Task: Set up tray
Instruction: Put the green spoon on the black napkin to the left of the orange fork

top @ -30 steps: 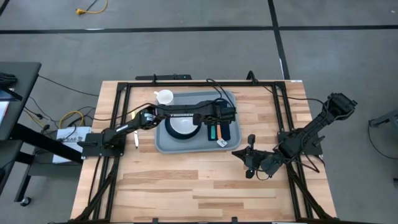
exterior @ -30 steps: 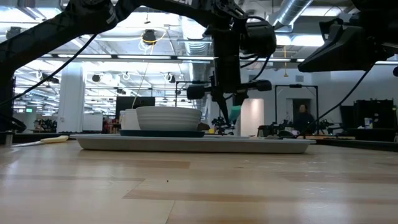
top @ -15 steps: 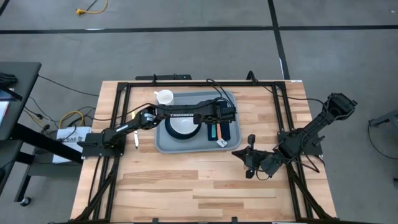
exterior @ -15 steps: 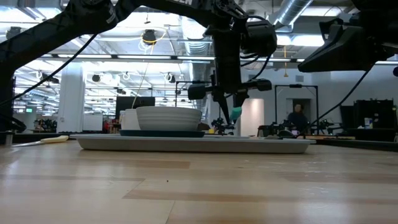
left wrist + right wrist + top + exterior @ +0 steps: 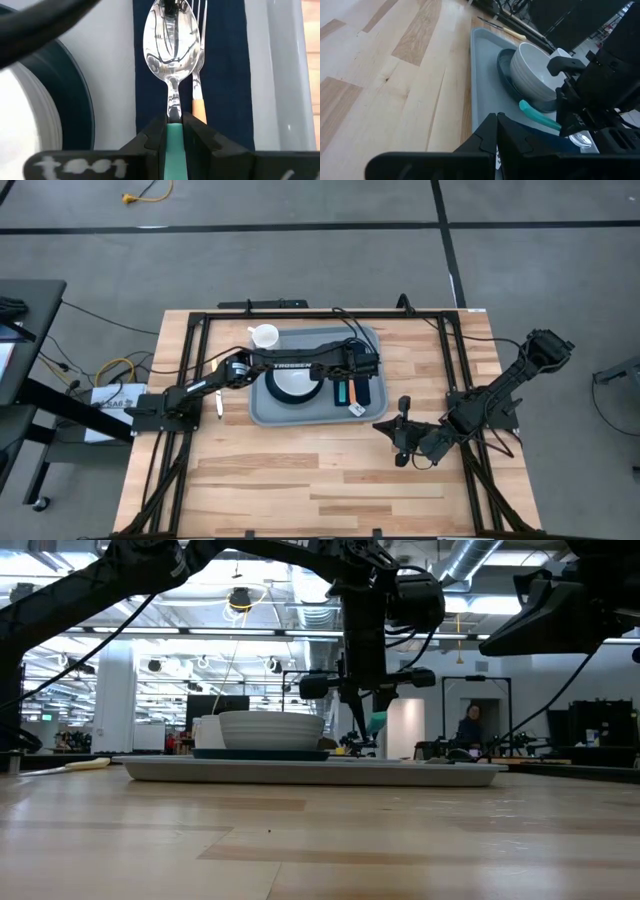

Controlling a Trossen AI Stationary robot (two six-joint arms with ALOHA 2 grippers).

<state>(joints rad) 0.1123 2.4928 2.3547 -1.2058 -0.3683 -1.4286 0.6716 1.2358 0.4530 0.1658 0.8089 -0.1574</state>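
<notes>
Tray [image 5: 262, 408] first: it lies toward the far side of the table [image 5: 330, 480], between the two arms, and already carries the teal plate [image 5: 272, 388] with the white bowl [image 5: 296, 383] on it, plus the dark napkin [image 5: 362, 391] along its right side.

Your left arm reaches across the tray, and the left gripper [image 5: 173, 131] hangs over the napkin with its jaws pinched on the teal handle of a spoon [image 5: 171, 37]. From the wrist you see the spoon bowl pointing out over the napkin, just beside a fork [image 5: 198, 60] that already lies there. So the step in hand looks like laying the cutlery, with the spoon next to go down.

For the next move, I judge you need to lower until the spoon rests flat on the napkin, parallel to the fork and not on top of it, then release.

Your right gripper [image 5: 496, 131] waits near the tray's near right corner, fingers pressed together and holding nothing.

A white cup [image 5: 264, 335] stands on the tray at its far left corner.

How high the spoon hangs above the napkin is hard to judge: the low view hides the napkin behind the tray's rim, and the wrist view cuts off the fork's handle.
</notes>
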